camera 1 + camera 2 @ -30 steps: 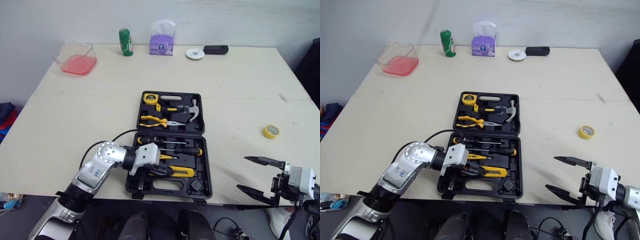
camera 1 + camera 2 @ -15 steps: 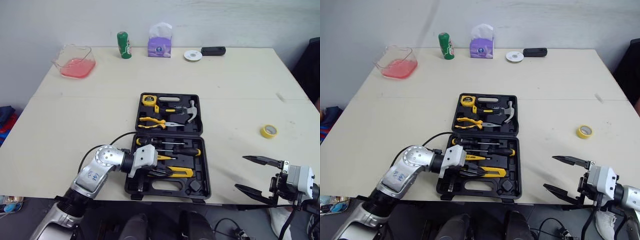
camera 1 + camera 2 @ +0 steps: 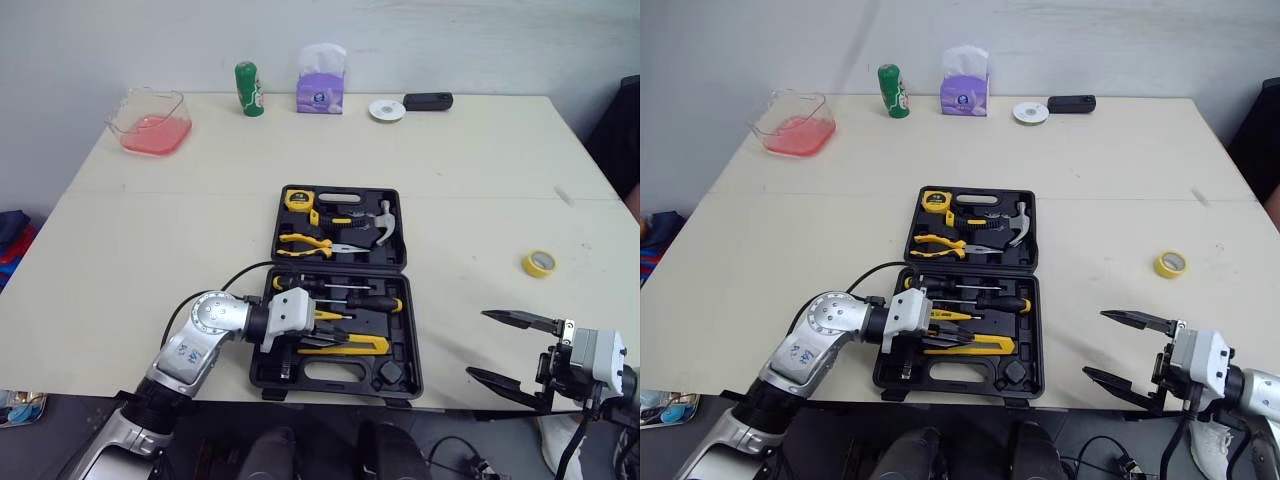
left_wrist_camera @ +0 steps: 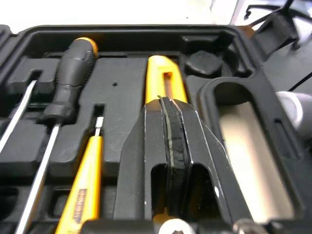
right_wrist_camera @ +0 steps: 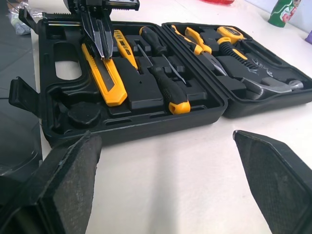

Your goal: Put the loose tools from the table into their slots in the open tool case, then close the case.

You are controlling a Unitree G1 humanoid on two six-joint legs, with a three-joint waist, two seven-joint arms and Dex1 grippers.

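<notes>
Tool case (image 3: 395, 325) lies open mid-frame on the table (image 3: 150, 230). Bowl (image 3: 152, 120) upper left, can (image 3: 247, 88) and tissue box (image 3: 320, 80) top centre, tape roll (image 3: 541, 263) right. Left gripper (image 3: 325, 343) is inside the case's lower half; right gripper (image 3: 505, 348) is at lower right.

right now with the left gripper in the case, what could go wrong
The left gripper, shut, sits on the yellow utility knife; if the knife lies crooked in its slot, the tool case may not close. The yellow tape roll lies loose on the table right of the case and could be left out.
</notes>
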